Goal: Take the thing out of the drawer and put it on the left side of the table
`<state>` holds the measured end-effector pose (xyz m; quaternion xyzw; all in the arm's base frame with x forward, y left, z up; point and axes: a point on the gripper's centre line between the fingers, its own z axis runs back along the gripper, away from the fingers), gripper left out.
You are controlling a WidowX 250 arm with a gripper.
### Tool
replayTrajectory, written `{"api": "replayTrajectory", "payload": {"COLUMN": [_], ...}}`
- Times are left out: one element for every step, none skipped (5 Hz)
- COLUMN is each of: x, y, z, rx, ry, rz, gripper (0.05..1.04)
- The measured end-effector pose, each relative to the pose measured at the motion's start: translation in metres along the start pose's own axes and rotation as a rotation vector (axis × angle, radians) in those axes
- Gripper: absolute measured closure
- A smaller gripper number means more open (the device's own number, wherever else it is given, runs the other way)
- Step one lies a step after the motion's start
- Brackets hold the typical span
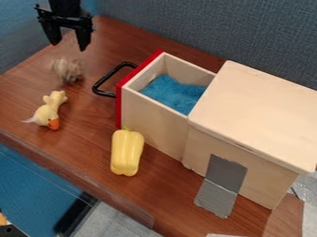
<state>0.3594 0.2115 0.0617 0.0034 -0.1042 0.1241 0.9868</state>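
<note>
Desk [80,148]: showing brown wood grain beneath a grey-blue partition [204,32].
Drawer [155,125]: standing pulled out of the wooden cabinet [260,111], lying uncovered for a reach from above.
Blue cloth [173,92]: lying low inside the drawer, probably being only the lining.
Claw [69,46]: hanging at the upper left above a blurred tuft [66,70], holding fingers apart, gripping nothing.
Reach: needing no going into the drawer, the wanted tuft being already out and released at the left.
Pinch: needing a raised fold, pressing lightly, avoiding scraping wood; risking slipping off if catching only loose fibres.
Lift: rising well past the rim before travelling sideways, keeping trailing corners from snagging.
Left side: offering bare wood for releasing low, missing the tuft and the yellow duck toy [46,111].
Yellow pepper [127,152]: sitting just beside the drawer, needing no touching.
</note>
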Motion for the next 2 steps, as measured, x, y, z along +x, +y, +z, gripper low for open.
{"api": "replayTrajectory", "payload": {"x": [0.001, -0.001], "y": [-0.002, -0.007], "z": [0.027, 0.046], "rx": [0.013, -0.004], "ry": [-0.009, -0.014], "rz": [-0.018, -0.044], "gripper": [0.084, 0.084]}}
